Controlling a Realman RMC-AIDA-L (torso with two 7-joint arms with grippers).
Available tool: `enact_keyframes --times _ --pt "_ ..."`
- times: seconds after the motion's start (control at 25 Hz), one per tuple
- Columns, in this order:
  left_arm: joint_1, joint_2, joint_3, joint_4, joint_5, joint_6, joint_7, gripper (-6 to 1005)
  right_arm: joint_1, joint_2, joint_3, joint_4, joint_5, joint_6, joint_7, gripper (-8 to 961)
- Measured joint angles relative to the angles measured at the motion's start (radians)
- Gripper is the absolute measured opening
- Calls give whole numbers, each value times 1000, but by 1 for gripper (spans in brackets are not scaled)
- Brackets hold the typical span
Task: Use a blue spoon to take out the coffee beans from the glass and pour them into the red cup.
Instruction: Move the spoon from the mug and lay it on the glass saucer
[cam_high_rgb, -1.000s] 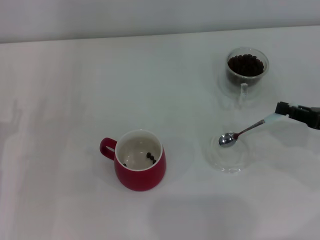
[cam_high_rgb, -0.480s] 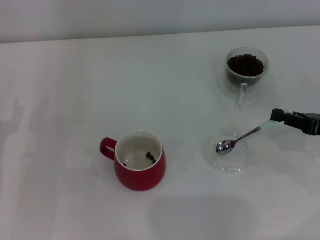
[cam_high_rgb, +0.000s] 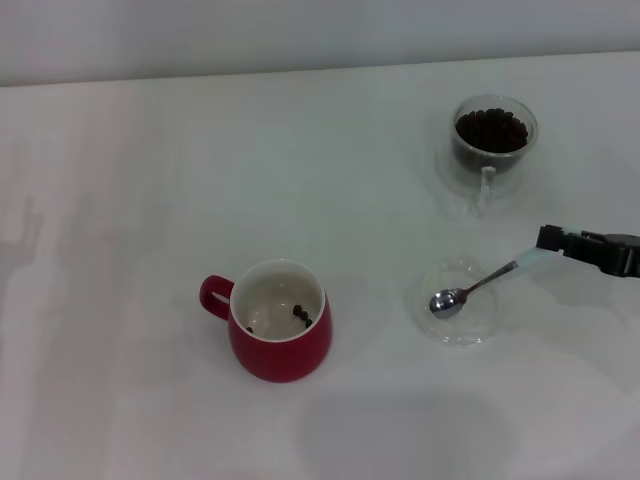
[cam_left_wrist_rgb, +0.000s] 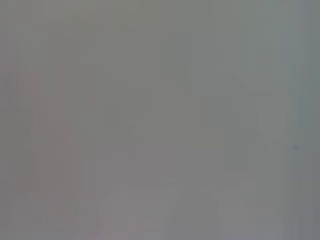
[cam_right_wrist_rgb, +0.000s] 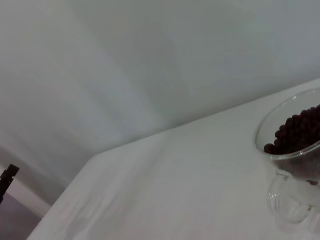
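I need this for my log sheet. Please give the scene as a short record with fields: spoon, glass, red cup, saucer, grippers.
spoon: blue spoon, bowl empty, over the glass saucer
right gripper: right gripper shut on the spoon's handle end
glass: the glass, full of coffee beans, at far right
red cup: red cup, few beans inside
left gripper: not in view

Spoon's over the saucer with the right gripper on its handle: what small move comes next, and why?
Probably set the blue spoon down and let go: its bowl is empty and sits low on the glass saucer, a few coffee beans already lie in the red cup, and the right gripper holds only the handle tip.
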Motion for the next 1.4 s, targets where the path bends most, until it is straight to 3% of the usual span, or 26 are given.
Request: enact_keyframes --times 1.4 --pt "-1 0 0 0 0 -2 -2 774 19 3 -1 12 -79 46 42 160"
